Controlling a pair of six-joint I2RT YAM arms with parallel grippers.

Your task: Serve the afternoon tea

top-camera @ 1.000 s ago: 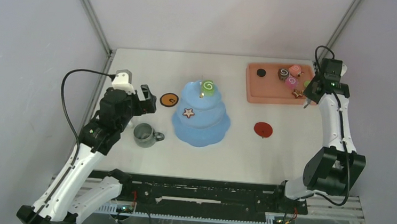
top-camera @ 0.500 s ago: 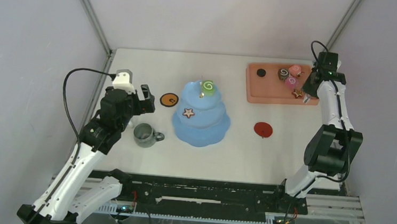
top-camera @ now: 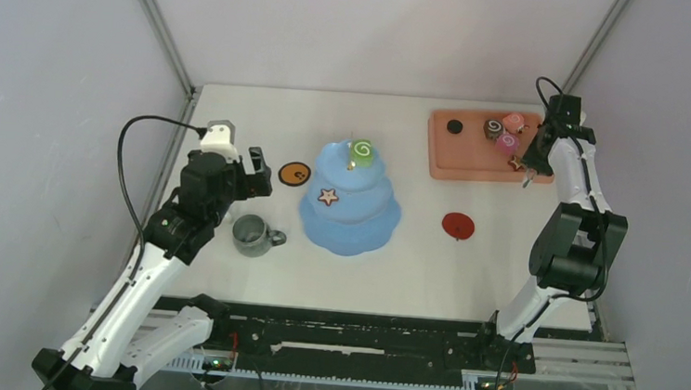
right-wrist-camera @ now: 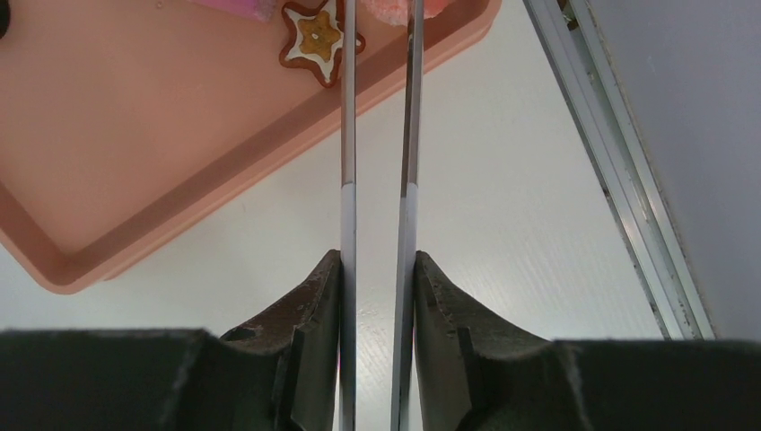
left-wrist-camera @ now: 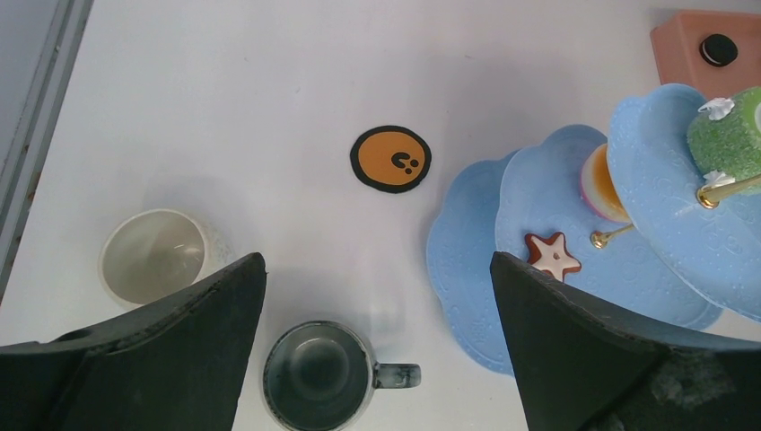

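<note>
just two mugs (left-wrist-camera: 319, 382), one cake stand (left-wrist-camera: 467, 260)

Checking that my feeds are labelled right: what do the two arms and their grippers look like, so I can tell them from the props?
Both the left arm and the right arm have white links joined by black joint housings, with a thin black cable looping off each wrist. The left gripper and the right gripper have matte black, wedge-shaped fingers. No markings are legible.

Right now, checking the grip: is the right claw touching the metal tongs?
Touching. The right wrist view shows the right claw pressed against both arms of the metal tongs from outside, with no gap.
</note>
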